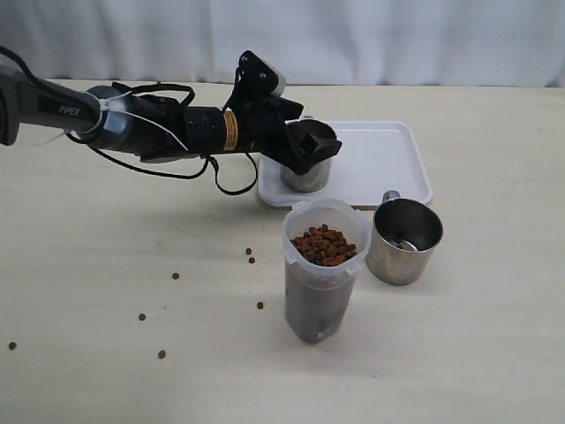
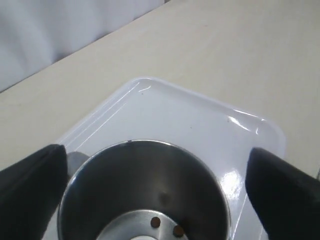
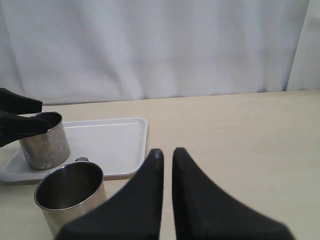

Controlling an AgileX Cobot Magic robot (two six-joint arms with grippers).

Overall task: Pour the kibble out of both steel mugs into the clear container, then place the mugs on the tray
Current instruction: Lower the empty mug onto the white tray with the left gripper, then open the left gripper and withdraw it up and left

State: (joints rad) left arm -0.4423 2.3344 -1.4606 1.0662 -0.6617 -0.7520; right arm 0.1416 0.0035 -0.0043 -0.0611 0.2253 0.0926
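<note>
My left claw straddles 1 steel mug standing on the tray, jaws spread, not clamping. I should rise straight up, clear of its rim.

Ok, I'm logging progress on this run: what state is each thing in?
Tray: holds one mug.
Mug on the tray: upright, two pellets left inside.
Mug beside the tray: upright on the table, no kibble visible.
Clear container: upright, open, kibble well below the rim.
Loose kibble: scattered on the table.
Left gripper: jaws straddle the tray mug, grip unclear.
Right gripper: shut, empty.
</note>
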